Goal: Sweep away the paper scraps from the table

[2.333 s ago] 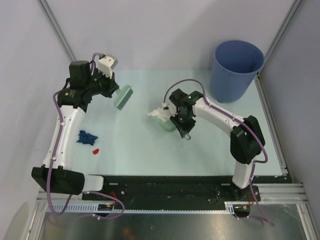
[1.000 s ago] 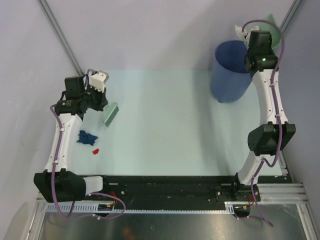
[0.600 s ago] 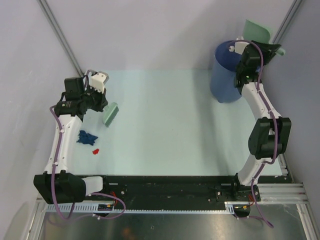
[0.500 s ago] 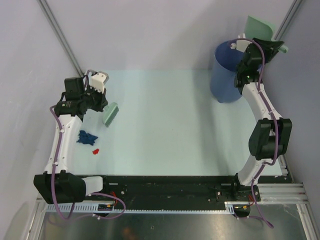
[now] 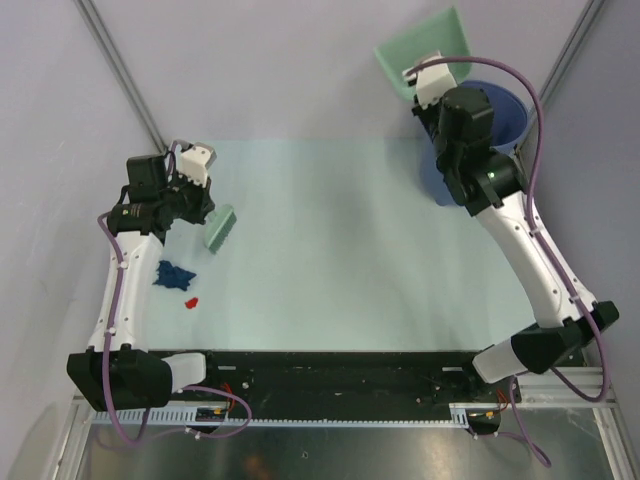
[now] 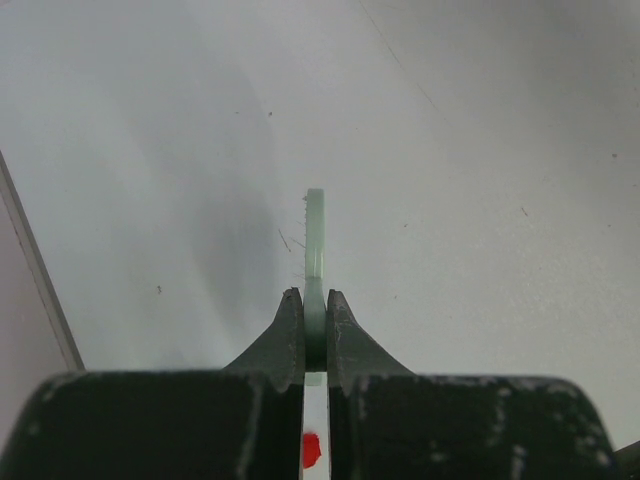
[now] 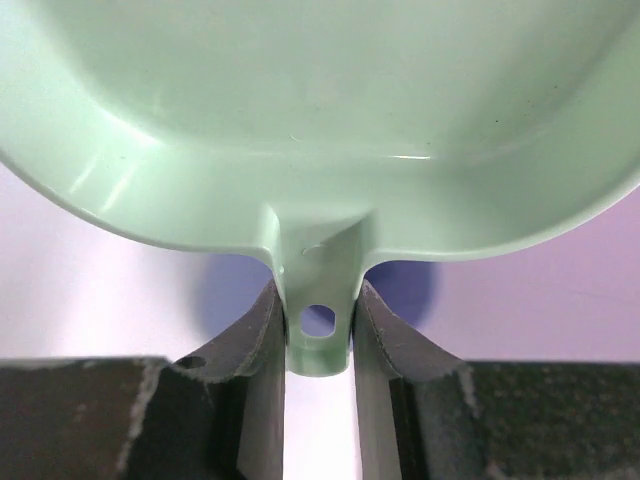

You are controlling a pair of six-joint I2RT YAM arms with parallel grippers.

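- Two paper scraps on the table, close to its left side: one dark blue wad and, just beside it, one tiny red bit.
- Near the blue wad but not touching it, a pale green brush, well up over the table.
- Left gripper squeezed tight on the thin handle of the brush, with no gap left between fingers and handle.
- Far away at the back right corner, a blue bucket, partly hidden behind the right arm.
- Right gripper up high by the bucket, closed on the handle of a pale green dustpan, one finger pressed on each side.
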